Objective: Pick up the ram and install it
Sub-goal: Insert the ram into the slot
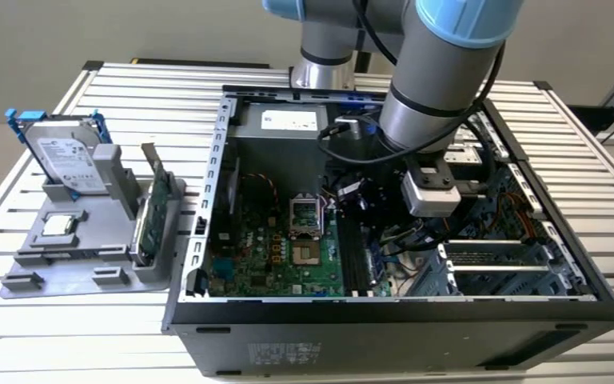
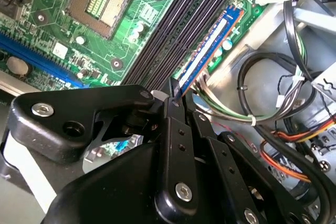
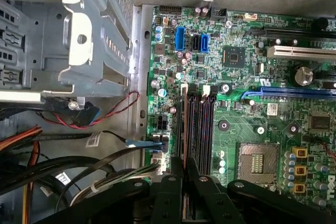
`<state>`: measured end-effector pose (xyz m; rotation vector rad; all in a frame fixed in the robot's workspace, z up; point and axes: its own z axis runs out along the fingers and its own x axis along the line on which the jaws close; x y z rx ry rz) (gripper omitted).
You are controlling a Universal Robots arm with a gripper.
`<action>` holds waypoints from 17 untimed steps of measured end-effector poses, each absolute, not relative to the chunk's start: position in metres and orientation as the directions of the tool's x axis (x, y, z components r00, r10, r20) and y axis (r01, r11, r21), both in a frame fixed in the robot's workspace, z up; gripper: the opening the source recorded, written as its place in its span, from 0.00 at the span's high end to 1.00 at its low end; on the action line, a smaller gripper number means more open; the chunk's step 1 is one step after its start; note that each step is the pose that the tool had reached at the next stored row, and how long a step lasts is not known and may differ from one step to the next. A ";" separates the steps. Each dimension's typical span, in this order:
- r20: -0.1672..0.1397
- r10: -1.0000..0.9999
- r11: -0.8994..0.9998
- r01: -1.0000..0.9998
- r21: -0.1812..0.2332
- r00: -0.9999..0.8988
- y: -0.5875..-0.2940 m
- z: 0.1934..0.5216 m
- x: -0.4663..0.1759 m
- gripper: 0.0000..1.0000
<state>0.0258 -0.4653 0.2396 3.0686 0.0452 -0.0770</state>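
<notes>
Already your gripper [image 2: 176,90] is clamped on the ram [image 2: 209,51], which is still above the memory slots [image 3: 185,124] at the second wrist view's upper middle (pickup done, not yet seated).

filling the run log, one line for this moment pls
holding: slim blue-green ram stick | gripper: shut on it | place: over black memory slots on green motherboard | seated: not yet
</notes>
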 end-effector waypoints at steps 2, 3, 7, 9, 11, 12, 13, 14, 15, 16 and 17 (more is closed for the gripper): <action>-0.051 0.028 -0.997 0.031 0.071 0.998 -0.464 0.237 0.026 1.00; -0.051 0.028 -0.997 0.031 0.071 0.998 -0.464 0.236 0.026 1.00; -0.051 0.028 -0.997 0.031 0.071 0.998 -0.462 0.231 0.027 1.00; -0.051 0.028 -0.997 0.031 0.071 0.998 -0.462 0.229 0.027 1.00; -0.051 0.028 -0.997 0.031 0.071 0.998 -0.461 0.226 0.028 1.00; -0.051 0.028 -0.997 0.031 0.071 0.998 -0.461 0.225 0.028 1.00; -0.051 0.028 -0.997 0.031 0.071 0.998 -0.461 0.225 0.028 1.00; -0.051 0.028 -0.997 0.031 0.071 0.998 -0.461 0.224 0.028 1.00; -0.051 0.028 -0.997 0.031 0.071 0.998 -0.460 0.224 0.029 1.00; -0.051 0.028 -0.997 0.031 0.071 0.998 -0.460 0.223 0.029 1.00; -0.051 0.028 -0.997 0.031 0.071 0.998 -0.459 0.222 0.029 1.00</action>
